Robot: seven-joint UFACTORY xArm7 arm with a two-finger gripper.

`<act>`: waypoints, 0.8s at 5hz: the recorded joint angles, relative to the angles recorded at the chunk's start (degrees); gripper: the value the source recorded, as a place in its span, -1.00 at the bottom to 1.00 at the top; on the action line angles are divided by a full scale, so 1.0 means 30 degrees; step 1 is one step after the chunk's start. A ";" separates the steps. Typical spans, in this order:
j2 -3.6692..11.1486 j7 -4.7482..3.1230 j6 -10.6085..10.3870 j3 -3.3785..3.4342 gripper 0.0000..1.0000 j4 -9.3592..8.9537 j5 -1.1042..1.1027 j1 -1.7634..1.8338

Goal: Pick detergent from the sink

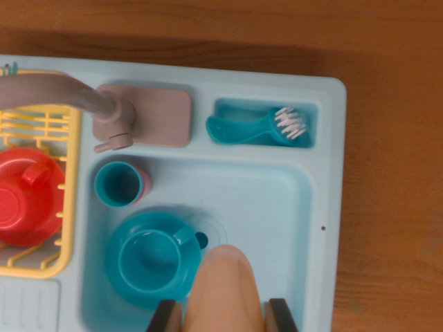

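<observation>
One wrist view, looking straight down on toy sink unit on wooden worktop (387,41).

Item 1 – detergent (225,290): peach/tan bottle, rounded top, bottom centre of frame, over front part of sink (277,200) basin. Sits betw. the two dark claw (225,317) fingers (165,318); each finger appears right against bottle's side. Claw looks closed on it, narrow gap filled by bottle; true contact at pads is under frame edge, so grip firmness can't be confirmed.

Item 2 – teal saucer w/ teal cup (154,259): in basin, just beside bottle on wrist view's left, edges appear touching or nearly.

Item 3 – small teal cup w/ pink side (121,183): basin back-left corner, apart from bottle.

Item 4 – faucet (114,114): grey-mauve, spout swung toward wrist view's left.

Item 5 – teal brush (259,128), white bristles, in own tray behind basin.

Item 6 – yellow rack (41,128) w/ red cup (28,197), wrist view's left.

Step in hand (judged): grasp stage done or nearly; bottle's base is hidden, so whether it's off the basin floor can't be told.

Next move calls for: straight vertical lift, no sideways drift toward saucer; keep squeeze steady as bottle's smooth, rounded, prob. slippery; clear basin rim before any travel.
</observation>
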 joint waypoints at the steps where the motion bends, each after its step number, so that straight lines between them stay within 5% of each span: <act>1: 0.0000 0.0000 0.0000 0.0000 1.00 0.0000 0.0000 0.0000; 4: -0.0221 0.0075 0.0964 -0.0005 1.00 0.0749 -0.0071 0.0007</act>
